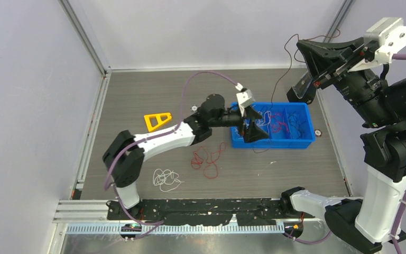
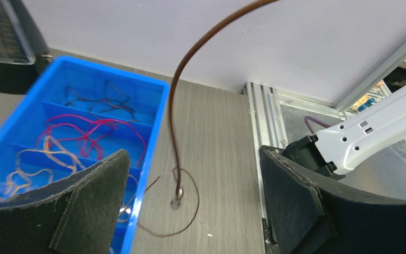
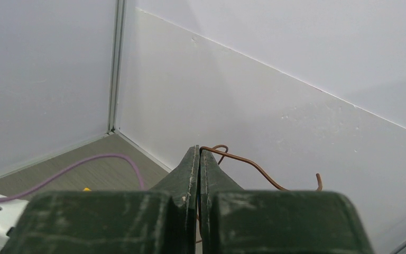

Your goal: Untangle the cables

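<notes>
My right gripper [image 1: 300, 46] is raised high at the back right and shut on a thin brown cable [image 1: 280, 79]; the right wrist view shows its jaws [image 3: 200, 153] pressed together on the cable [image 3: 254, 169]. The cable hangs down to the table beside the blue bin [image 1: 301, 142]. My left gripper [image 1: 255, 125] is open and empty over the bin's left end. In the left wrist view the brown cable [image 2: 173, 106] drops between my open fingers [image 2: 193, 153] and ends in a loop on the table. The bin [image 2: 153, 127] holds dark, red and whitish cables in separate compartments.
A red cable [image 1: 208, 159] and a white cable [image 1: 166, 180] lie loose on the table in front of the left arm. A yellow triangular piece [image 1: 157, 120] lies at the left. White walls stand close behind and to both sides.
</notes>
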You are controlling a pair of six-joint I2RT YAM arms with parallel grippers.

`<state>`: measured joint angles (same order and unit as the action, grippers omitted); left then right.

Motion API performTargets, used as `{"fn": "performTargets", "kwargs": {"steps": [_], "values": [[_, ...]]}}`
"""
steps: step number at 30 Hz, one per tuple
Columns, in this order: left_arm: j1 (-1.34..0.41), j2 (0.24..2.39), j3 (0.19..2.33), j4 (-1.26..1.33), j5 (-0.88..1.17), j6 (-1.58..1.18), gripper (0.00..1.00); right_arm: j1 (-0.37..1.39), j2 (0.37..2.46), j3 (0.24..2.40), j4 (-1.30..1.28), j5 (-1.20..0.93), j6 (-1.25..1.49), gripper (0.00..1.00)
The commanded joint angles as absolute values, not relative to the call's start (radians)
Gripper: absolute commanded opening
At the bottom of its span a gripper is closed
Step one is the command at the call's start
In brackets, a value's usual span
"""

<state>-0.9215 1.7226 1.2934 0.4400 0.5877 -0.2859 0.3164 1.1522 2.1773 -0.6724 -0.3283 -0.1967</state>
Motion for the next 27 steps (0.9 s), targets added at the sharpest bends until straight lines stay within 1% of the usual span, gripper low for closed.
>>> {"fn": "performTargets", "kwargs": {"steps": [1, 2, 4, 5, 7, 8, 9, 10, 11, 12, 14, 17, 18, 20, 22, 23, 24, 25, 26, 27], "values": [[-0.958, 1.811, 1.430, 0.495, 0.615, -0.342, 0.82, 0.311, 1.154, 2.160, -0.609, -0.334, -0.162, 0.05], [-0.953, 1.830, 1.450, 0.478, 0.611, -0.359, 0.62, 0.311, 1.153, 2.157, -0.607, -0.334, -0.160, 0.05], [-0.932, 1.819, 1.450, 0.463, 0.612, -0.379, 0.16, 0.311, 1.147, 2.144, -0.625, -0.325, -0.169, 0.05], [-0.916, 1.779, 1.399, 0.479, 0.610, -0.390, 0.01, 0.311, 1.143, 2.119, -0.639, -0.314, -0.183, 0.05], [-0.883, 1.640, 1.307, 0.504, 0.622, -0.398, 0.00, 0.311, 1.103, 2.036, -0.690, -0.308, -0.226, 0.05], [-0.865, 1.575, 1.279, 0.495, 0.644, -0.401, 0.00, 0.311, 1.087, 1.991, -0.731, -0.349, -0.246, 0.05], [-0.839, 1.527, 1.263, 0.479, 0.672, -0.412, 0.00, 0.310, 1.050, 1.893, -0.750, -0.377, -0.276, 0.05], [-0.822, 1.485, 1.257, 0.466, 0.701, -0.441, 0.00, 0.310, 1.033, 1.844, -0.785, -0.457, -0.284, 0.05], [-0.790, 1.459, 1.260, 0.460, 0.731, -0.500, 0.00, 0.311, 1.002, 1.748, -0.808, -0.501, -0.297, 0.05], [-0.768, 1.442, 1.265, 0.461, 0.756, -0.557, 0.00, 0.311, 0.989, 1.655, -0.808, -0.589, -0.287, 0.05], [-0.731, 1.425, 1.270, 0.493, 0.766, -0.687, 0.00, 0.311, 0.959, 1.543, -0.764, -0.688, -0.208, 0.05], [-0.712, 1.411, 1.269, 0.556, 0.742, -0.868, 0.00, 0.313, 0.939, 1.432, -0.594, -0.787, -0.074, 0.06], [-0.713, 1.409, 1.277, 0.548, 0.739, -0.895, 0.00, 0.316, 0.937, 1.385, -0.556, -0.794, -0.022, 0.07], [-0.721, 1.398, 1.295, 0.554, 0.734, -0.924, 0.00, 0.330, 0.936, 1.335, -0.448, -0.813, 0.048, 0.11], [-0.725, 1.391, 1.320, 0.530, 0.718, -0.950, 0.00, 0.363, 0.950, 1.317, -0.371, -0.838, 0.103, 0.18], [-0.726, 1.390, 1.328, 0.521, 0.715, -0.959, 0.00, 0.395, 0.963, 1.316, -0.338, -0.841, 0.117, 0.25], [-0.727, 1.386, 1.333, 0.519, 0.717, -0.961, 0.00, 0.432, 0.968, 1.317, -0.329, -0.831, 0.128, 0.28], [-0.729, 1.380, 1.335, 0.519, 0.717, -0.960, 0.00, 0.446, 0.968, 1.316, -0.310, -0.815, 0.131, 0.36], [-0.732, 1.377, 1.337, 0.515, 0.713, -0.960, 0.00, 0.470, 0.966, 1.312, -0.298, -0.807, 0.138, 0.41], [-0.735, 1.374, 1.336, 0.506, 0.709, -0.960, 0.00, 0.479, 0.965, 1.310, -0.276, -0.800, 0.143, 0.50]]}}
